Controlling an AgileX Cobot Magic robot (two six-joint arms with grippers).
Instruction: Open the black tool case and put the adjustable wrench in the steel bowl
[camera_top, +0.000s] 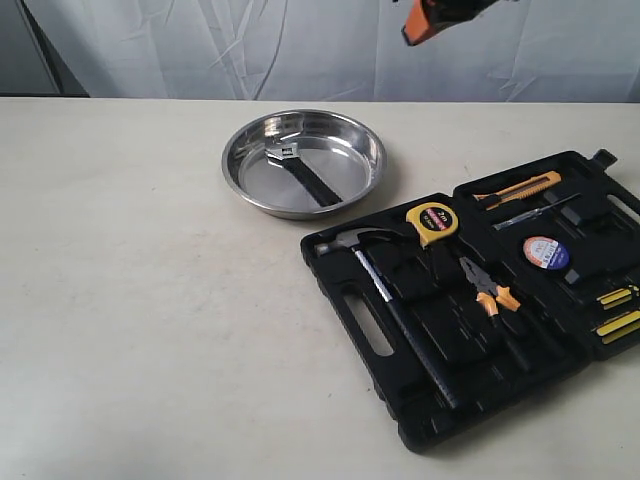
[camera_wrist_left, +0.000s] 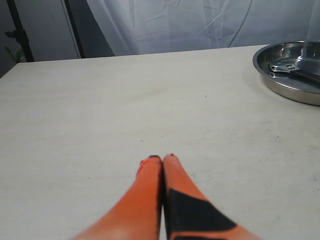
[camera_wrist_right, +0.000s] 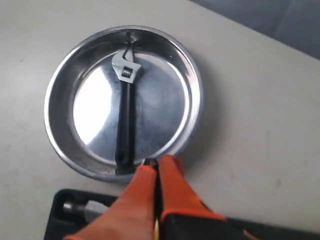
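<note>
The black tool case (camera_top: 430, 400) lies open at the right front of the table, its recesses holding tools. The adjustable wrench (camera_top: 300, 172) rests inside the steel bowl (camera_top: 360, 135), silver head toward the far rim, black handle toward the case. In the right wrist view the adjustable wrench (camera_wrist_right: 125, 120) lies across the steel bowl (camera_wrist_right: 192, 95), and my right gripper (camera_wrist_right: 156, 167) hangs shut and empty above the bowl's near rim. An orange part of my right gripper (camera_top: 418, 22) shows at the top edge. My left gripper (camera_wrist_left: 161, 160) is shut, empty, over bare table; the steel bowl (camera_wrist_left: 265, 75) sits far off.
In the case lie a hammer (camera_top: 395, 300), a yellow tape measure (camera_top: 432, 222), orange-handled pliers (camera_top: 490, 292), a utility knife (camera_top: 520, 188), a tape roll (camera_top: 545, 252) and yellow-tipped bits (camera_top: 618, 310). A white curtain hangs behind the table.
</note>
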